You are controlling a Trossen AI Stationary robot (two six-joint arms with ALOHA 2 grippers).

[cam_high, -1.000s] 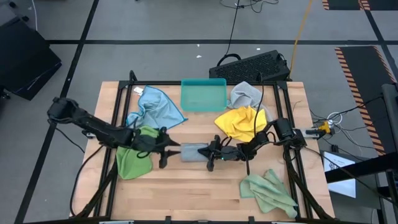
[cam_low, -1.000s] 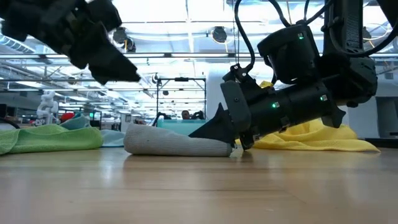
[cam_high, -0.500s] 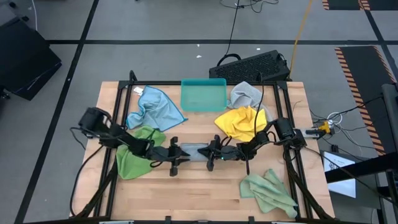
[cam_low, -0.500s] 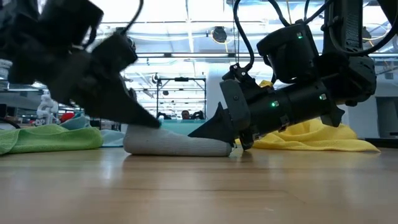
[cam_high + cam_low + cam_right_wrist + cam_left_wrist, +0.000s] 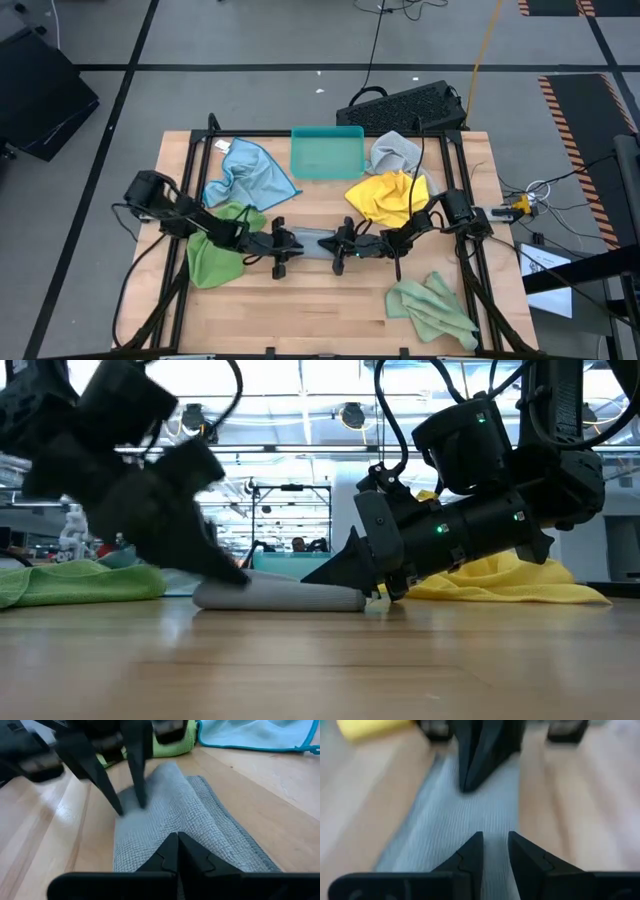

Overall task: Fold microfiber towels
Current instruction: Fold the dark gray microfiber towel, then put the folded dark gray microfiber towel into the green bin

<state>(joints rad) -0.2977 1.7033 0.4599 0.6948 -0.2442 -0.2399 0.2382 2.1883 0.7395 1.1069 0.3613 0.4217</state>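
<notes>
**One towel getting folded, five still waiting**

The front green towel is lying crumpled. At mid-tabletop, the grey towel is sitting part-folded, its long axis running left-right. The left gripper is pinching one end with narrowed fingers; the right gripper is pressing the other, fingers clenched. Green, yellow, blue and grey ones behind are looking unfolded.

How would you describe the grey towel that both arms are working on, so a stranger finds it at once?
Start from the teal tray at the table's far edge and come toward the near edge. The folded grey towel lies flat between the left gripper and right gripper. The other grey towel lies crumpled beside the tray.
</notes>
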